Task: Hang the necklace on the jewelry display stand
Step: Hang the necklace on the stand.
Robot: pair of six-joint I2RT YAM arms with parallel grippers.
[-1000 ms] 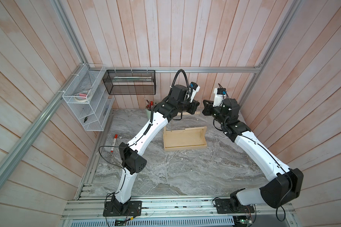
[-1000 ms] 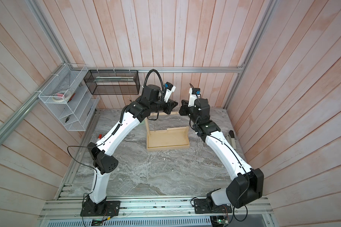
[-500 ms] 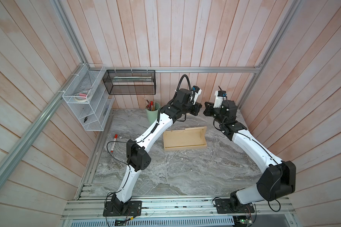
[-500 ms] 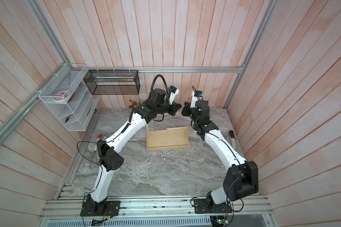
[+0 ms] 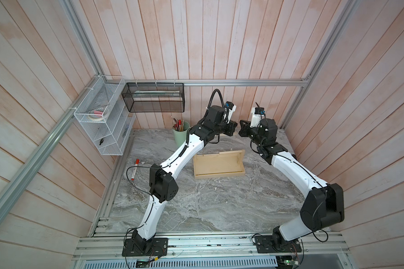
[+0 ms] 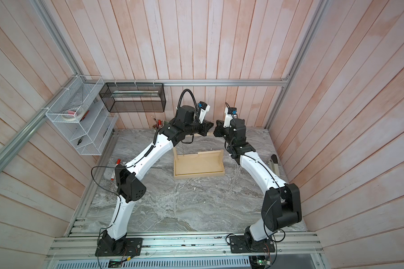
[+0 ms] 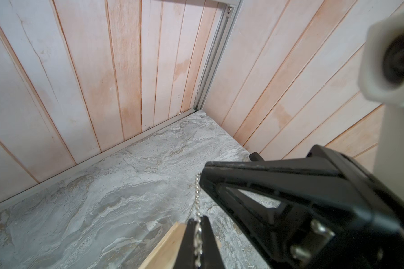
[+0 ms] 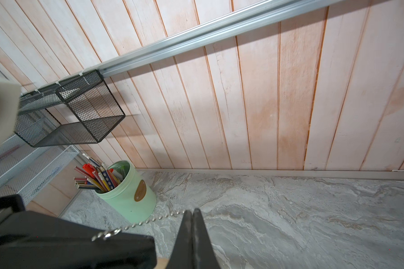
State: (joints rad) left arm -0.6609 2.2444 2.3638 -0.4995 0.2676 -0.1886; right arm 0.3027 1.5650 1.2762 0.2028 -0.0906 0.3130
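Since a second ago, both elbows have drawn in toward the middle of the counter [image 5: 208,209]. The left forearm has swung clear of the cup [image 5: 180,137], which now shows whole in a top view.

From my remote station I read the present moment as follows. Left pincer [image 5: 235,127] and right pincer [image 5: 241,127] face each other tip to tip, near the back wall and high above the counter. Both top views show them almost touching.

Each is clamped on the necklace [image 7: 197,198]. The left wrist view shows the left pincer [image 7: 197,230] closed on the bead chain, which runs on to the tip of the right pincer. The right wrist view shows the right pincer [image 8: 193,215] pressed together on the necklace [image 8: 149,220], which runs taut across to the body of the left pincer. The necklace thus spans the short gap between the two pincers, in the air.

The stand [image 5: 219,164] sits on the counter below them, tray toward the arm bases, top bar up under the pincers. A pale edge of the stand [image 7: 166,246] shows just beside the left pincer's tips in the left wrist view. Whether the necklace touches the bar I cannot tell.

A red-capped marker [image 5: 134,169] lies on the counter, well apart from the stand, on the left side.
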